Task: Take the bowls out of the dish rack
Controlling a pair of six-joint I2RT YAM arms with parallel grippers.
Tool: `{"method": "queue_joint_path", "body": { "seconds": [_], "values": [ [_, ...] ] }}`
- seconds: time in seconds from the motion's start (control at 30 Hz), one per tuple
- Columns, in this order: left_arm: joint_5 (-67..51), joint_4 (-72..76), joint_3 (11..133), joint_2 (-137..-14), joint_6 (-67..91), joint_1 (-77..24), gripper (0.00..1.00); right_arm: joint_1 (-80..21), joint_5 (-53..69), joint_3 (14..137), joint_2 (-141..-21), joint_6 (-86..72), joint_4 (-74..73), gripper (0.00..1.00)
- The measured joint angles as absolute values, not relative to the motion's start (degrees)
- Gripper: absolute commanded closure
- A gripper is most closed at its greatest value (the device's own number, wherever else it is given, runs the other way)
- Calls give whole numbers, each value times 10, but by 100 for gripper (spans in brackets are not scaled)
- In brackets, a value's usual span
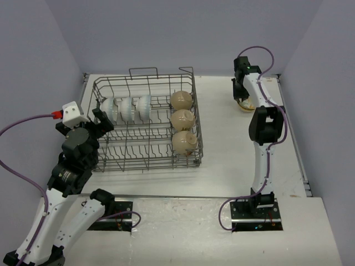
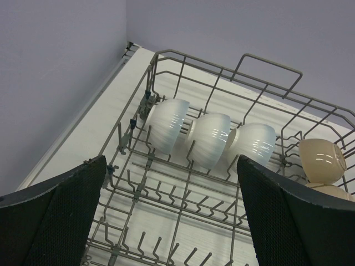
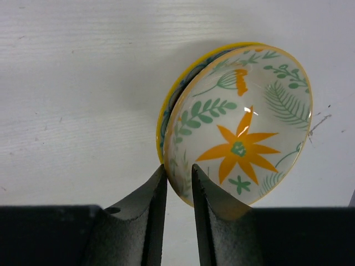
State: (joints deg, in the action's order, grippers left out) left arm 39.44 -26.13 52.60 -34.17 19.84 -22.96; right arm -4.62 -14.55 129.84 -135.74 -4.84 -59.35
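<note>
We log this as a robotics lab test cell. White table (image 1: 227, 160) boxed by plain lilac walls (image 1: 166, 33) along its far and side edges; left arm (image 1: 77, 149) and right arm (image 1: 265, 130) bolted at its near edge, purple cables (image 1: 28, 119) looping off them. Dish rack (image 1: 145, 119) on the table's left half.

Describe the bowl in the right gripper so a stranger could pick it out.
Right of the dish rack, far back, the right gripper pinches the white bowl by its rim. It alone has painted green leaves and an orange flower inside.
</note>
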Motion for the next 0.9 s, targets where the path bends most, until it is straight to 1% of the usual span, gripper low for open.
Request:
{"method": "queue_joint_path", "body": {
  "seconds": [0.13,0.33,0.43,0.5,0.53,0.57,0.6,0.67,0.73,0.8,0.83,0.9],
  "values": [
    [394,-261,526,-342,199,-230,0,-55,-152,1298,-1360,-48,-593,73],
    [394,-261,526,-342,198,-230,0,-56,-160,1298,-1361,-49,-591,63],
    [394,-261,526,-342,199,-230,0,-57,-160,1298,-1357,-50,-595,62],
    [394,-261,526,-345,199,-230,0,-58,-160,1298,-1348,-53,-600,57],
    [394,-261,526,-348,199,-230,0,-59,-160,1297,-1340,-56,-602,51],
    [394,-262,526,-352,199,-229,0,-61,-160,1292,-1326,-60,-603,49],
    [394,-262,526,-359,199,-229,0,-63,-159,1284,-1306,-63,-602,43],
    [391,-262,526,-373,199,-227,0,-70,-157,1262,-1250,-72,-600,37],
    [386,-264,526,-388,199,-221,0,-80,-154,1256,-1192,-79,-595,28],
    [379,-267,527,-400,199,-215,0,-92,-148,1252,-1126,-89,-578,17],
    [374,-269,528,-407,199,-212,0,-100,-139,1243,-1087,-94,-561,2],
    [365,-273,531,-419,200,-205,0,-121,-112,1207,-1013,-107,-519,1]
  ]
}}
